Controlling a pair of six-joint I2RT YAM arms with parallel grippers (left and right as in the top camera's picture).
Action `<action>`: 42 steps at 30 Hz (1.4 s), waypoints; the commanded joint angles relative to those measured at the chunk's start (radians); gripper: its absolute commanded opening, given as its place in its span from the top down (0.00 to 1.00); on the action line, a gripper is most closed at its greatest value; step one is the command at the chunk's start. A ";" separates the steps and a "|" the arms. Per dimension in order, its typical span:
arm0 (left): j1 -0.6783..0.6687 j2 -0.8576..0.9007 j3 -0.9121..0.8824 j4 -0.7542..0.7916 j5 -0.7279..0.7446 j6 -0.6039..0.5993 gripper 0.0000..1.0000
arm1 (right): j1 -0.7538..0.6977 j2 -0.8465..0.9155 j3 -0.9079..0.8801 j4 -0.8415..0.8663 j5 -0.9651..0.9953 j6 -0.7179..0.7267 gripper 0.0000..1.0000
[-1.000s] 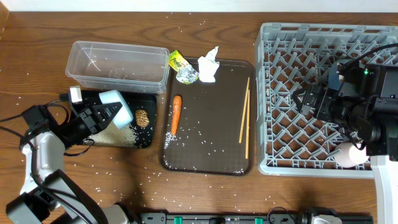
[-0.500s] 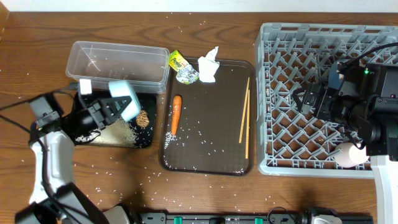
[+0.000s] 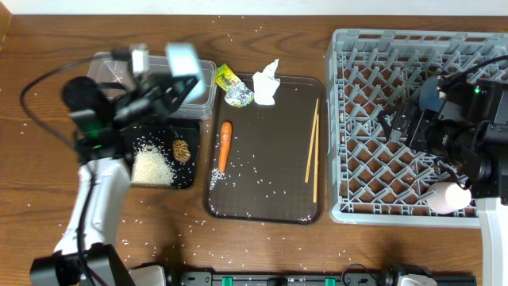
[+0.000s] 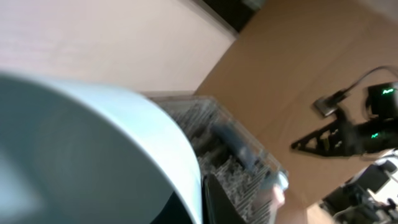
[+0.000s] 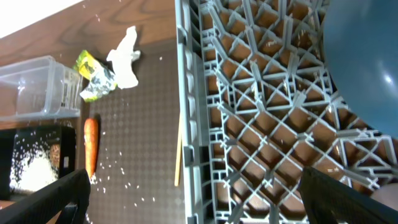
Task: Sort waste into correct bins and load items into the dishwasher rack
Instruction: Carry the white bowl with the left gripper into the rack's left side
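My left gripper [image 3: 176, 75] is shut on the small light blue cup [image 3: 182, 59], held in the air over the clear tub [image 3: 151, 79]. The cup [image 4: 93, 155] covers the left part of the left wrist view beside one dark finger [image 4: 216, 202]. The black bin [image 3: 163, 176] holds a rice pile and the brown lump [image 3: 182, 151]. The carrot [image 3: 225, 147], wrapper [image 3: 232, 86], tissue [image 3: 266, 83] and chopsticks [image 3: 312, 151] lie on or at the brown tray [image 3: 266, 199]. My right gripper [image 5: 196, 205] hangs open over the grey rack [image 3: 373, 183], next to the dark blue bowl [image 5: 367, 56].
A pale rounded vessel [image 3: 448, 197], white or pink, sits in the rack's near right corner. Rice grains are scattered over the wooden table and the brown tray. The right arm's bulk covers the rack's right side.
My left arm has risen with the light blue cup, carrying it from above the black bin back and rightward to over the clear tub. The right arm has hardly moved.
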 commanded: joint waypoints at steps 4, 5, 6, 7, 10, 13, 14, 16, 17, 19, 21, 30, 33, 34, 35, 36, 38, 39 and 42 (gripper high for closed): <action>-0.296 0.116 0.040 0.240 -0.290 -0.375 0.94 | -0.035 -0.003 0.007 -0.019 -0.027 0.024 0.01; -0.343 0.148 0.054 0.240 -0.316 -0.375 0.93 | -0.040 -0.003 0.007 -0.021 -0.027 0.030 0.01; -0.374 0.171 0.066 0.240 -0.329 -0.375 0.94 | -0.043 -0.003 0.007 -0.023 -0.027 0.030 0.01; -0.417 0.205 0.084 0.240 -0.341 -0.375 0.94 | -0.044 -0.003 0.007 -0.026 -0.027 0.030 0.01; -0.531 0.298 0.147 0.241 -0.343 -0.375 0.94 | -0.044 -0.003 0.007 -0.037 -0.026 0.030 0.01; -0.633 0.388 0.222 0.255 -0.352 -0.375 0.94 | -0.044 -0.003 0.007 -0.049 -0.022 0.030 0.01; -0.663 0.418 0.249 0.259 -0.357 -0.375 0.94 | -0.044 -0.003 0.007 -0.053 -0.021 0.030 0.01; -0.710 0.467 0.293 0.259 -0.371 -0.375 0.94 | -0.044 -0.003 0.007 -0.056 -0.016 0.030 0.01; -0.726 0.485 0.307 0.259 -0.381 -0.375 0.94 | -0.044 -0.003 0.007 -0.057 -0.015 0.030 0.01; -0.760 0.531 0.344 0.259 -0.407 -0.386 0.94 | -0.044 -0.003 0.007 -0.063 -0.015 0.030 0.01; -0.782 0.585 0.388 0.259 -0.418 -0.424 0.94 | -0.044 -0.003 0.006 -0.069 -0.014 0.029 0.01; -0.832 0.795 0.550 0.376 -0.402 -0.525 0.94 | -0.044 -0.003 0.006 -0.105 0.008 0.021 0.01; -0.843 0.833 0.583 0.392 -0.401 -0.551 0.94 | -0.044 -0.003 0.006 -0.108 0.012 0.018 0.01; -0.849 0.843 0.587 0.391 -0.401 -0.551 0.94 | -0.044 -0.003 0.006 -0.108 0.012 0.018 0.01; -0.853 0.849 0.587 0.391 -0.401 -0.552 0.94 | -0.044 -0.003 0.006 -0.108 0.012 0.018 0.01; -0.855 0.855 0.587 0.389 -0.399 -0.555 0.94 | -0.044 -0.003 0.006 -0.108 0.012 0.018 0.01; -0.855 0.867 0.587 0.389 -0.399 -0.568 0.94 | -0.044 -0.003 0.006 -0.109 0.012 0.018 0.01; -0.853 0.872 0.587 0.389 -0.398 -0.574 0.94 | -0.044 -0.003 0.006 -0.110 0.012 0.018 0.01; -0.842 0.884 0.587 0.388 -0.388 -0.594 0.83 | -0.044 -0.003 0.006 -0.116 0.012 0.018 0.01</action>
